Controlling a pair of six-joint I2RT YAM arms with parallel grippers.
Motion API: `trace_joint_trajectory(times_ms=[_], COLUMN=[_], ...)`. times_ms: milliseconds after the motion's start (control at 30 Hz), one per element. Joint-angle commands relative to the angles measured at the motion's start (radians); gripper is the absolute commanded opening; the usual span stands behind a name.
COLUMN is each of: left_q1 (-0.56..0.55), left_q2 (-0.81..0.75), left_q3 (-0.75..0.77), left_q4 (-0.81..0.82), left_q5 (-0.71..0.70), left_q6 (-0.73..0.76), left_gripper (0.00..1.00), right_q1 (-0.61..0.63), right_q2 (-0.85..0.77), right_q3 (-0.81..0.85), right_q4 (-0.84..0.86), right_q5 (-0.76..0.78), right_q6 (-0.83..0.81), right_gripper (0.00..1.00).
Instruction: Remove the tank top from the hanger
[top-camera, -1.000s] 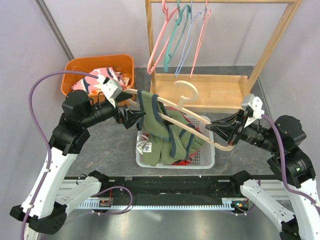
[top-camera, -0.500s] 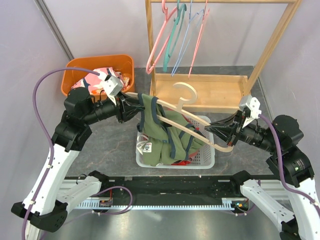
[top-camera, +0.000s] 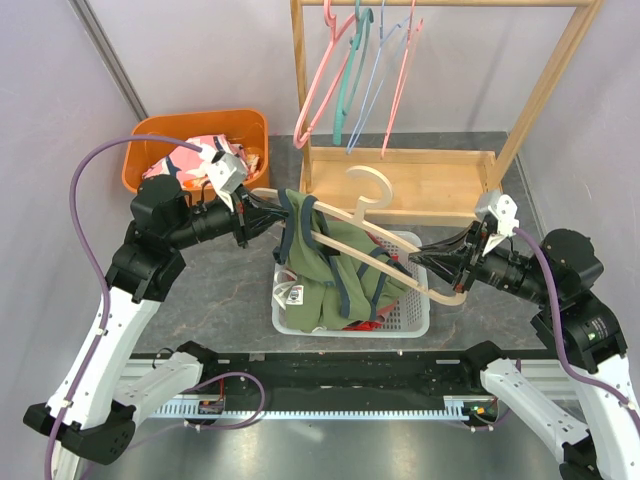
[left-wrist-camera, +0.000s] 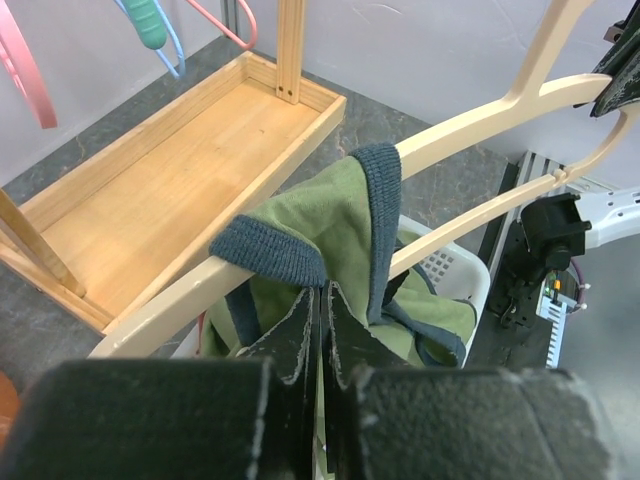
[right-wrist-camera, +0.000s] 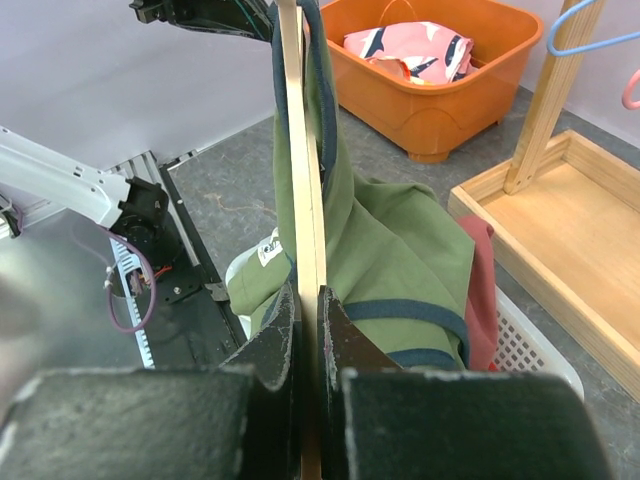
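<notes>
Over the last second the left gripper (top-camera: 273, 218) has slid forward from short of the garment to its shoulder, and its jaws, spread wide then, are now pressed together. In the left wrist view the fingertips (left-wrist-camera: 300, 325) pinch a fold of the green tank top (left-wrist-camera: 340, 205) just under the pale wooden hanger (left-wrist-camera: 480, 120), whose arm crosses directly above them with the navy-edged strap draped over it. The right gripper (top-camera: 438, 265) has barely shifted: its jaws are closed tight on the far end of the hanger, the wooden bar running straight out from between its fingers (right-wrist-camera: 278, 340) in the right wrist view. The tank top hangs between the two grippers, strung along the hanger, its lower part drooping into the white basket (top-camera: 420, 325) below them, where a red garment (right-wrist-camera: 480, 290) lies beside it. Beyond the left gripper's tips stands the wooden rack base (left-wrist-camera: 170, 190), with coloured hangers (top-camera: 350, 70) on its rail. Behind that gripper sits the orange bin (top-camera: 150, 140) holding pink patterned cloth.
</notes>
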Motion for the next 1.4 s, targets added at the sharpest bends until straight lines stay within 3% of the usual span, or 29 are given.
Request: trace_joint_trajectory(times_ms=[0, 33, 67, 133, 267, 467, 700, 800, 1200, 1367], left_q1=[0.011, 0.015, 0.015, 0.017, 0.023, 0.024, 0.029, 0.035, 0.063, 0.078], left_q2=[-0.019, -0.022, -0.031, -0.034, -0.036, -0.019, 0.001, 0.001, -0.031, 0.01], left_q3=[0.015, 0.001, -0.006, -0.026, -0.034, -0.025, -0.025, -0.011, 0.096, 0.222], left_q4=[0.034, 0.034, 0.032, 0.034, 0.035, 0.054, 0.09, 0.092, 0.034, 0.034], left_q5=[0.018, 0.016, 0.016, 0.012, 0.012, 0.027, 0.018, 0.013, -0.06, -0.105], left_q6=[-0.037, -0.038, -0.041, -0.043, -0.048, -0.067, -0.094, -0.1, -0.054, -0.04], left_gripper=[0.02, 0.04, 0.12, 0.48, 0.56, 0.46, 0.12, 0.06, 0.02, 0.02], right_q1=[0.001, 0.001, 0.001, -0.001, -0.001, 0.001, 0.001, 0.001, 0.002, 0.002], right_q2=[-0.022, -0.024, -0.024, -0.024, -0.021, -0.021, -0.027, -0.031, -0.074, -0.109], right_q3=[-0.003, -0.001, 0.0, 0.008, 0.017, 0.014, 0.005, -0.007, -0.017, 0.003], right_q4=[0.007, 0.005, 0.005, 0.002, -0.001, 0.021, 0.051, 0.039, -0.085, -0.142], right_q5=[0.021, 0.021, 0.021, 0.018, 0.012, -0.002, -0.036, -0.03, 0.038, 0.064], right_q6=[-0.016, -0.018, -0.018, -0.018, -0.015, 0.003, 0.034, 0.027, -0.033, -0.044], right_gripper=[0.0, 0.0, 0.0, 0.0, 0.0, 0.0, 0.0, 0.0, 0.0, 0.0])
